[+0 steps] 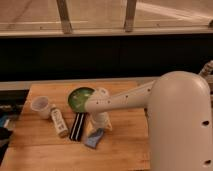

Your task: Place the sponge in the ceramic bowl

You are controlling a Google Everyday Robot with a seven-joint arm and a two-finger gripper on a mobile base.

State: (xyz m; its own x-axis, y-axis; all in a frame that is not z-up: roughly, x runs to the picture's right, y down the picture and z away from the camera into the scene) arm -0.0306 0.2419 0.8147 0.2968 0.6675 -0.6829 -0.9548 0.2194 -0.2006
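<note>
Sponge (95, 139), light blue, lies on the wooden bench (122, 147) in the lower centre of the frame, tilted so that its upper end points toward the tool (101, 125). The tool hangs directly above that upper end. Contact between the two cannot be made out, but the tool is still partly open. The ceramic bowl (79, 98), green inside with a dark rim, stands above and to the left of the sponge, apart from it. The bowl's right edge is hidden behind the white arm (125, 97).

Just left of the sponge lies a black striped flat bar (77, 126), and beside that a small pale bottle (60, 122) on its side, its label unreadable. A white mug (40, 106) stands at the left of the bench.

The arm crosses from the right to the middle of the frame. The rounded white robot body (182, 125) fills the lower right and hides the right end of the bench. Dark shapes at the left edge are cut off and cannot be identified.
</note>
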